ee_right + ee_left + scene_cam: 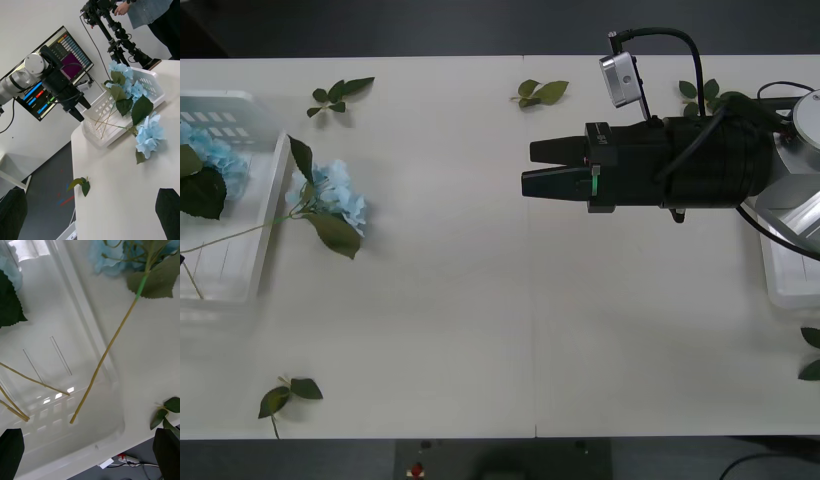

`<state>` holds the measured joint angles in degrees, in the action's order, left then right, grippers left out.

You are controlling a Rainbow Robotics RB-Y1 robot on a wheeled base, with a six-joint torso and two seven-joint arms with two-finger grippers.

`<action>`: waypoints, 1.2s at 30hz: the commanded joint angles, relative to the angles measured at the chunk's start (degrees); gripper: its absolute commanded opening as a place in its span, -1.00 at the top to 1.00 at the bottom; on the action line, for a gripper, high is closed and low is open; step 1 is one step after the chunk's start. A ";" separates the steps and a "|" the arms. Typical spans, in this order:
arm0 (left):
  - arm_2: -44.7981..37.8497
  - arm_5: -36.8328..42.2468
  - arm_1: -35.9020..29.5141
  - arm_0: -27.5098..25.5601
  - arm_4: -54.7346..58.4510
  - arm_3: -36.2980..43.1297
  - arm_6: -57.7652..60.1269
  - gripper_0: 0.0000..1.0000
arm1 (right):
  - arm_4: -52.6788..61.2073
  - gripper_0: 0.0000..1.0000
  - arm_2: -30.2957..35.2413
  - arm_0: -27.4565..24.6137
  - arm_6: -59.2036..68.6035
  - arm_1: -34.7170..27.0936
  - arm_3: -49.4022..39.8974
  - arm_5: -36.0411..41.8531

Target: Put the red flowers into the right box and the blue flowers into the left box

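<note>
Blue flower [335,197] lies half out over left box [268,215] rim; right gripper [528,168] seemingly released, left gripper [90,450] released.

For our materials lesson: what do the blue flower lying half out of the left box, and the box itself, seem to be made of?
The blue flower looks like fabric: thin, matte, crinkled petals, a flat dull green leaf, and a stiff straw-coloured stem that seems plastic or wire. The left box looks like translucent white plastic: smooth, slightly glossy, with moulded ridges and slots, and light showing through its wall.

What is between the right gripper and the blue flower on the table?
Nothing: in the front view, bare table stretches from the right gripper to the blue flower.
</note>
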<state>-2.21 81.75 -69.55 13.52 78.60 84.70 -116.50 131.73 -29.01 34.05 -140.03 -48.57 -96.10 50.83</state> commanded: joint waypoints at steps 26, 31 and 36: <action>-2.89 4.03 4.16 1.07 4.54 15.84 -14.10 -1.00 | 0.37 -1.00 0.79 0.31 -1.29 -1.09 -2.16 0.15; 1.06 0.08 4.42 1.68 14.91 19.01 -14.45 -1.00 | 0.37 -1.00 0.79 0.31 -1.29 -1.09 -2.16 0.15; 2.38 -0.36 7.50 3.70 25.46 19.98 -20.25 -1.00 | 0.37 -1.00 0.79 0.31 -1.29 -1.09 -2.16 0.15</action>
<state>1.28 81.38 -64.09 14.06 101.43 103.78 -128.27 131.73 -29.00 34.05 -140.04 -48.57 -96.13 50.83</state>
